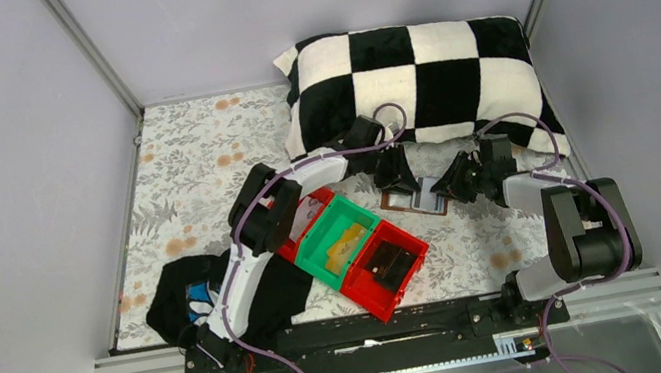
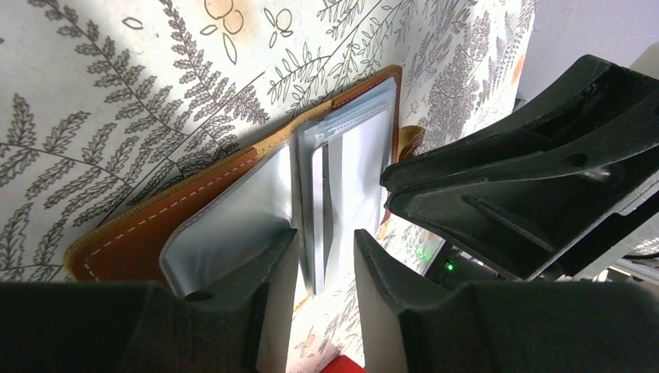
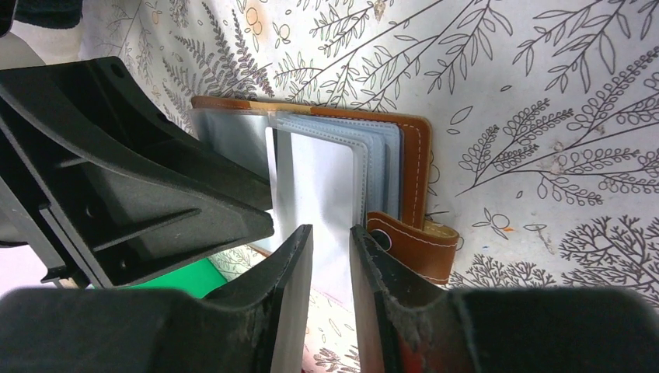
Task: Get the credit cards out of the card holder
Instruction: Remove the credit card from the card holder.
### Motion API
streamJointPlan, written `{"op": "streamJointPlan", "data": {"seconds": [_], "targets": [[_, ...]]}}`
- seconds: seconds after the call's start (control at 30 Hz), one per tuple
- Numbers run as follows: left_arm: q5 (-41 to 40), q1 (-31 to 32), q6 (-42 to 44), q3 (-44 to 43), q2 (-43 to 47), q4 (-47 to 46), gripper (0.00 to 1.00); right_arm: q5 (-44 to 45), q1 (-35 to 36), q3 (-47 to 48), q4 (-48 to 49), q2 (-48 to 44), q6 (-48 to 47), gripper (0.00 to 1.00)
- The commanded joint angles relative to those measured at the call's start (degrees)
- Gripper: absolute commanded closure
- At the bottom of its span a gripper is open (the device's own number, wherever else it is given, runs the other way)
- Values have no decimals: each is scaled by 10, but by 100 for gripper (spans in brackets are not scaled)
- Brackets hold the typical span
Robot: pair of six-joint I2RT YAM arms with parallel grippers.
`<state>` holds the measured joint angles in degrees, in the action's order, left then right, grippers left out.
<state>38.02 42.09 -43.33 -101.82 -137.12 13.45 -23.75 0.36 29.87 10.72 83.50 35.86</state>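
Card holder [image 1: 413, 199] lies opened flat on the table [image 1: 190, 159], between the two end effectors. The outside is reddish-brown leather with pale stitching and a snap tab. Inside are stacked clear grey-blue sleeves holding pale credit cards [image 3: 319, 179].

Left end effector [image 2: 326, 237]: fingers narrowly apart, a sleeve edge directly ahead in the gap.

Right end effector [image 3: 330, 229]: fingers narrowly apart, a pale card ahead. Contact cannot be told.

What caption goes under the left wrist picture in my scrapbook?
Left gripper straddling a pale page of the open brown card holder on fern-print cloth.
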Motion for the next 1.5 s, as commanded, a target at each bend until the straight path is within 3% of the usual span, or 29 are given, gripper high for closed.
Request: {"op": "streamJointPlan", "data": {"seconds": [0.0,0.27,0.63,0.97,1.47], "targets": [[-17,-19,17,17,20,22,62,12,2,13,-73,22,-38,68],[1,-26,29,23,17,23,64,66,2,24,-127,-47,-62,67],[4,-27,29,24,19,22,64,10,3,8,-69,-78,-28,66],[7,-27,27,27,18,18,64,1,4,5,-52,-81,-20,65],[12,-26,24,22,16,15,64,-31,4,-3,-5,-12,-9,65]]}}
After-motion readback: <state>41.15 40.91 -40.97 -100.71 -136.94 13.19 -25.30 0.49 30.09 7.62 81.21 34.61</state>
